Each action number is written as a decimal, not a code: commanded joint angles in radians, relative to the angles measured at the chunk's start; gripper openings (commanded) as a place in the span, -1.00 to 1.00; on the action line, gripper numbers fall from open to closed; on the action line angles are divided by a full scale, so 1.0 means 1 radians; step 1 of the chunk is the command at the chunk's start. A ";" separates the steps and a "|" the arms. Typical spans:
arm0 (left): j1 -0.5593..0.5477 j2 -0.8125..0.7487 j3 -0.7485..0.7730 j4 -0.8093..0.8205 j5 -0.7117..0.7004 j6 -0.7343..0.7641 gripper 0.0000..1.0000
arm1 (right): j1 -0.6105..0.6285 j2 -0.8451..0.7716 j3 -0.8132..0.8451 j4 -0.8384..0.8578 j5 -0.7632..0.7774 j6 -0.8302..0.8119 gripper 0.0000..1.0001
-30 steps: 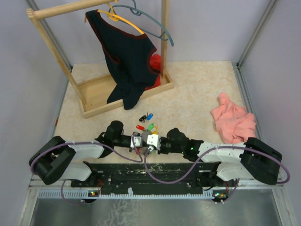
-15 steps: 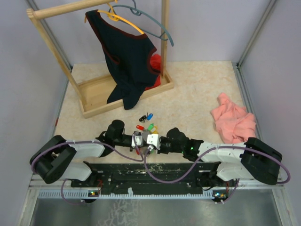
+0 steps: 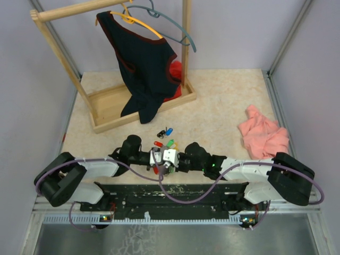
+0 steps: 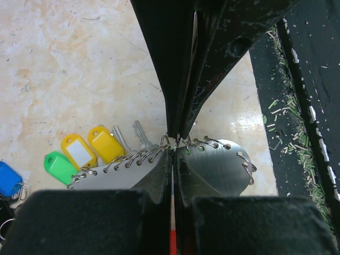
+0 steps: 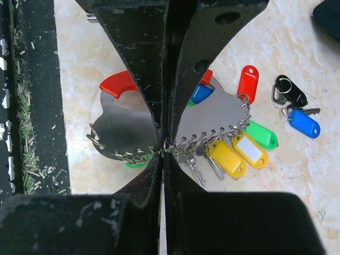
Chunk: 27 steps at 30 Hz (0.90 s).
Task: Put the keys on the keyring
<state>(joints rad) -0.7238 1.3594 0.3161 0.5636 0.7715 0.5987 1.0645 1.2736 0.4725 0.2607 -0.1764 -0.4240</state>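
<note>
Both grippers meet tip to tip at the table's near middle. My left gripper (image 3: 160,160) (image 4: 173,147) is shut, its tips at the wire loops on the edge of a silver plate. A red curve (image 5: 118,84) shows beside the left fingers. My right gripper (image 3: 165,160) (image 5: 164,149) is shut, its tips against wire loops on the silver plate (image 5: 220,114). Whether it pinches anything is hidden. The keys lie just beyond: yellow (image 5: 226,158), green (image 5: 263,135), red (image 5: 247,82) and blue (image 5: 305,123).
A small black clip (image 5: 289,90) lies by the blue key. A wooden rack (image 3: 109,109) with a dark garment (image 3: 146,69) and hangers stands at the back left. A pink cloth (image 3: 263,137) lies at the right. The black base rail (image 3: 170,194) runs along the near edge.
The right arm has slid a little to the left, bringing its gripper tight against the left one. The left arm has barely moved. Both grippers stayed shut.
</note>
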 commanded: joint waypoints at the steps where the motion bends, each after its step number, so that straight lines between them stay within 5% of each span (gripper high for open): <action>1: -0.009 0.001 0.033 0.019 -0.018 -0.013 -1.00 | 0.009 0.001 0.064 0.079 0.002 0.002 -1.00; 7: -0.009 -0.018 0.015 0.041 -0.035 -0.018 -1.00 | -0.001 -0.043 0.041 0.066 0.022 0.000 -1.00; 16: -0.008 -0.024 0.009 0.041 -0.064 -0.020 -1.00 | -0.048 -0.149 -0.031 0.040 -0.014 0.041 -0.57; 27: -0.008 -0.034 0.009 0.038 -0.050 -0.015 -1.00 | -0.078 -0.079 -0.015 0.024 -0.050 0.036 -0.45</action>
<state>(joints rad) -0.7284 1.3487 0.3164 0.5793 0.7063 0.5804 0.9916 1.1763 0.4385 0.2588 -0.1921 -0.3962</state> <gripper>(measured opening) 0.006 0.269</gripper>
